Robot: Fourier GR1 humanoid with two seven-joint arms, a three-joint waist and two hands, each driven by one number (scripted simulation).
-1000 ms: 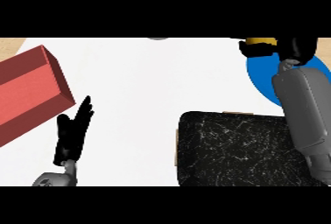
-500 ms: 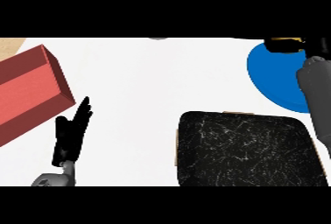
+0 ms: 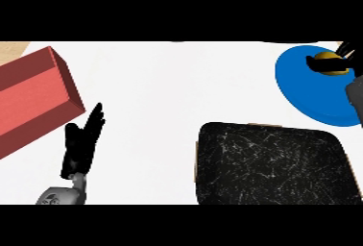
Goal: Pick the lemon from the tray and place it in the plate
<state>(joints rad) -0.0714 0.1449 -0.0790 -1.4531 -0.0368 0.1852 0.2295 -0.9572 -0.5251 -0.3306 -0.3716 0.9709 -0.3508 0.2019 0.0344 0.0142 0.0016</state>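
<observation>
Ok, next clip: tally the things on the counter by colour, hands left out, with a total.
Blue: 1, the plate
Yellow: 1, the lemon, over the plate in the right hand
Black: 1, the tray
Red: 1, the box
Total: 4

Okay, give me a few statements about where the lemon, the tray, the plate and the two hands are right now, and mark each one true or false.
1. The lemon is over the blue plate, with the right hand curled round it. True.
2. The lemon lies on the black tray. False: the tray holds nothing visible.
3. The left hand grips the red box. False: it rests open, fingers up, beside the box at the lower left.
4. The plate sits to the upper right of the tray. True.
5. The plate is red. False: it is blue.
</observation>
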